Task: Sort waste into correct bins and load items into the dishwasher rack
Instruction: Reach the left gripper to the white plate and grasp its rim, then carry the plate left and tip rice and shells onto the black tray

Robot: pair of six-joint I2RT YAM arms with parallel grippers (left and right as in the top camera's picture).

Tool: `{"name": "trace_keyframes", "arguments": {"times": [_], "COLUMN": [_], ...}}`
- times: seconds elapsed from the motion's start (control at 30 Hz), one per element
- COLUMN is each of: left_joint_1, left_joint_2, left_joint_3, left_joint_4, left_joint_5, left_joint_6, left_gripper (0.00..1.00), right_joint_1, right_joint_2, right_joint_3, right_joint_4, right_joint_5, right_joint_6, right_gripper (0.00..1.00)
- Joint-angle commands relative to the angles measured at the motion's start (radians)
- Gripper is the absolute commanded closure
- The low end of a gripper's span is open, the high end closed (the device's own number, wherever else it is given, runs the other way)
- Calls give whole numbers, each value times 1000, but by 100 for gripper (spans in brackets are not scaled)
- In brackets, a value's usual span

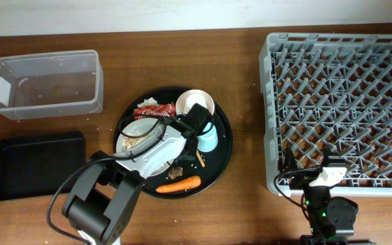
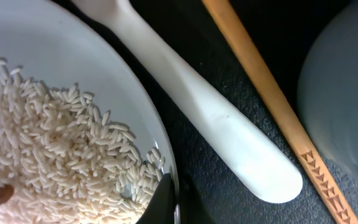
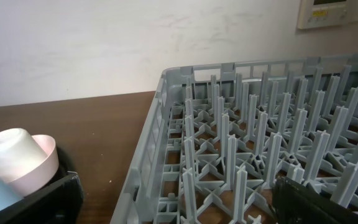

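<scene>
A round pale plate (image 1: 133, 131) with white rice (image 2: 48, 143) lies on the round black tray (image 1: 222, 158). My left gripper (image 1: 190, 126) is shut on the plate's right rim (image 2: 165, 200). Next to it lie the white fork (image 2: 216, 118) and a wooden chopstick (image 2: 272, 106), with the light blue cup (image 1: 208, 140) to the right. The red-and-white wrapper (image 1: 154, 109), the pinkish bowl (image 1: 206, 101) holding the cream cup (image 3: 8, 149), and the carrot (image 1: 179, 184) are on the same tray. My right gripper (image 3: 179, 205) is open and empty over the grey rack's (image 1: 339, 102) front left corner.
The clear tub (image 1: 46, 85) stands at the back left. The shallow black rectangular tray (image 1: 36, 163) lies in front of it. Brown scraps (image 1: 177, 171) lie near the carrot. Bare wood separates the round tray from the rack.
</scene>
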Motion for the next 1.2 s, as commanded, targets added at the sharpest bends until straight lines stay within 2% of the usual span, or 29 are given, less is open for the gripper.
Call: {"name": "trace_keyframes", "arguments": {"times": [0.0,0.4,0.7,0.83,1.17], "left_joint_1": [2,2,18,141,711], "left_joint_2": [13,-4,-180,-304,-357], "left_joint_3": [10,223,242,242,242], "left_joint_4": [-16,-235,-296,-298,-199], "left_joint_5": [1,-130,-175,-169,117], "left_joint_6": [-2,-3,-3,-4,-10], "left_gripper": [99,99,99,99,99], "right_joint_1": [-5,-5,-5,-5,-5], "right_joint_2": [-8,-8,-8,-8,-8], "right_joint_3": [-5,-5,-5,-5,-5], "right_joint_4": [-4,-4,-4,-4,-4], "right_joint_5": [4,4,4,4,4], "right_joint_6": [0,0,0,0,0], "right_gripper": [1,1,1,1,1]}}
